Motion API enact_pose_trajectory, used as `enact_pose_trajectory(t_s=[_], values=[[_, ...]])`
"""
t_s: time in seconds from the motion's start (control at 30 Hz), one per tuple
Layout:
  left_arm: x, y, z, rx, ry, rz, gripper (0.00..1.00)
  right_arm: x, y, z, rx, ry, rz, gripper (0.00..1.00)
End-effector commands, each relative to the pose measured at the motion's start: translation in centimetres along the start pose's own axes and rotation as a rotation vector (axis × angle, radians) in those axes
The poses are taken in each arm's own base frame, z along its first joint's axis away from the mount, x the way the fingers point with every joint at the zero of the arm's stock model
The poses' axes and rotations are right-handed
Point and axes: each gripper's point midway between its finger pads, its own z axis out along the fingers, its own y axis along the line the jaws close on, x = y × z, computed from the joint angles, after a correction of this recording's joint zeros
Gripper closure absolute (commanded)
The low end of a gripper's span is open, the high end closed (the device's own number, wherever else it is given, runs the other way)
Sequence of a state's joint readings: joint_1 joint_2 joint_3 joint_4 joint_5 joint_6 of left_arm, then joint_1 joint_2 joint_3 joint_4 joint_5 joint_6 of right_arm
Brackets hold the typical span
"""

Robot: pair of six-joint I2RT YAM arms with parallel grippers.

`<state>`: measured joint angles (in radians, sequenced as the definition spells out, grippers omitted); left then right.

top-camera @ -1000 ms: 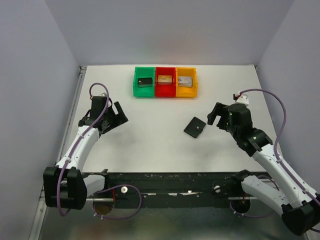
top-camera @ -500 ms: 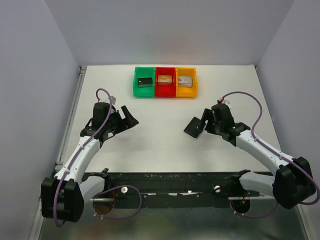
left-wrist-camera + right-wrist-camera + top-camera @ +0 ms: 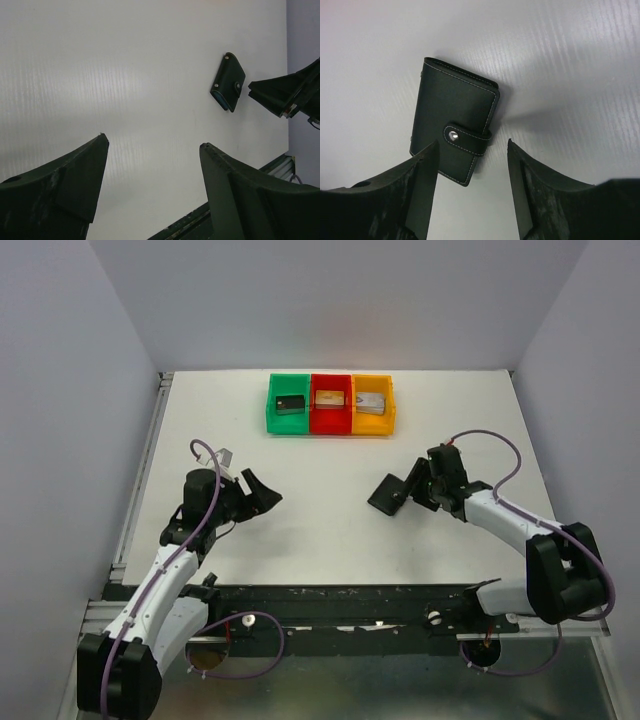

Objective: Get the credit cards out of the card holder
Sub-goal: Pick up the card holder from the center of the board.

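Right gripper [image 3: 472, 146] finger covers closed card holder's [image 3: 454, 117] corner.

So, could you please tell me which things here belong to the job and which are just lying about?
Job: card holder, snapped shut; right end effector near it.
Lying about: green bin, red bin, yellow bin.

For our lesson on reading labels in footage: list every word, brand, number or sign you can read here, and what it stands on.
No readable text anywhere.
The black card holder shows only stitching and a plain metal snap, no brand.
Any print inside the green bin, red bin or yellow bin is too small to read.
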<state>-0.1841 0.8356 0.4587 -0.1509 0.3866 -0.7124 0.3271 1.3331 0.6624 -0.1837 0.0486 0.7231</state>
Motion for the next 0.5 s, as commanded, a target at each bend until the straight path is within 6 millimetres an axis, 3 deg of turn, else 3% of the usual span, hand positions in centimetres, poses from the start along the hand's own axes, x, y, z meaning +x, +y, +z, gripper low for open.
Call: enact_pose_trajectory(t_s=[0.0, 0.13, 0.47], values=[[-0.1, -1.1, -0.3, 0.039, 0.008, 0.011, 0.14, 0.0, 1.3, 1.3, -0.066, 0.037, 0.042, 0.41], [0.3, -0.9, -0.2, 0.032, 0.035, -0.005, 0.14, -0.2, 1.2, 2.2, -0.070, 0.057, 0.057, 0.50], [0.4, -1.2, 0.0, 0.067, 0.021, -0.010, 0.14, -0.2, 0.1, 3.2, -0.079, 0.077, 0.115, 0.50]])
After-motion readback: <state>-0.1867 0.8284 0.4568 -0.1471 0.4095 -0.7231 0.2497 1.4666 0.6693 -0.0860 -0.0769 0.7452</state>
